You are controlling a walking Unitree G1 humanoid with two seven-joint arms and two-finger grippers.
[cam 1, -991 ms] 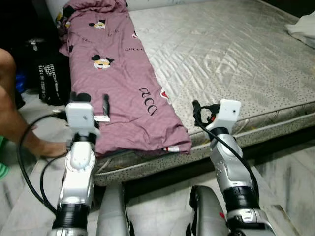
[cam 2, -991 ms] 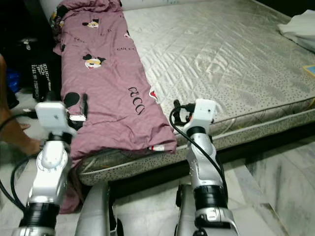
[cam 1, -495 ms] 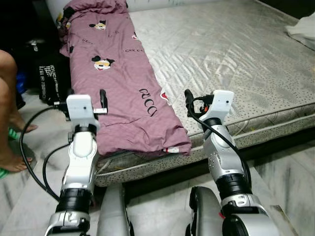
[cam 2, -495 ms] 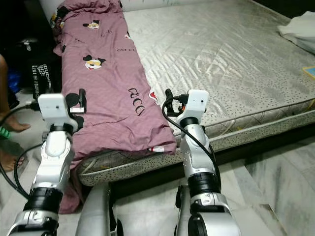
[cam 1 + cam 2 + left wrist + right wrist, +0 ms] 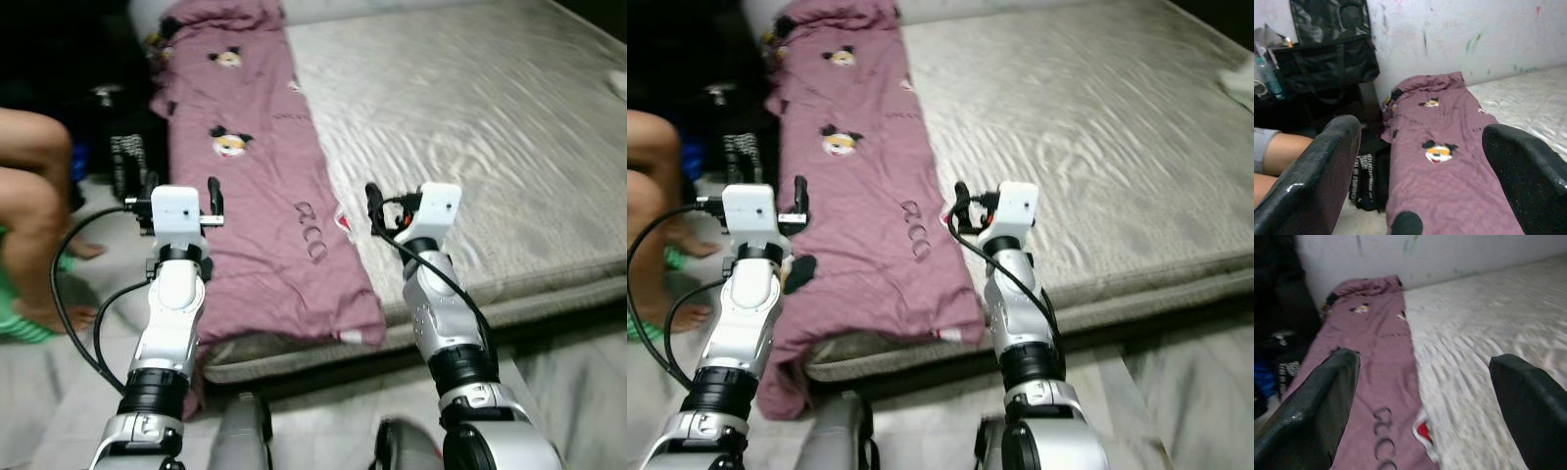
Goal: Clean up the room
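Both tools are raised over the near edge of the bed (image 5: 509, 127), each with its fingers spread wide and nothing between them. The pink printed blanket (image 5: 265, 186) lies stretched ahead of the left tool (image 5: 181, 196) and just beside the right tool (image 5: 387, 211), its near end drooping off the mattress. A person's leg (image 5: 34, 176) is close beside the left tool; reaching forward risks brushing it, or pinching only a loose fold that slips free.

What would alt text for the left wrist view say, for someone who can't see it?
The left claw, open and empty, hangs above a mauve cartoon-mouse blanket lying lengthwise on a grey mattress. A black bag stands by the stained wall, and a person's bare leg is beside the bed.
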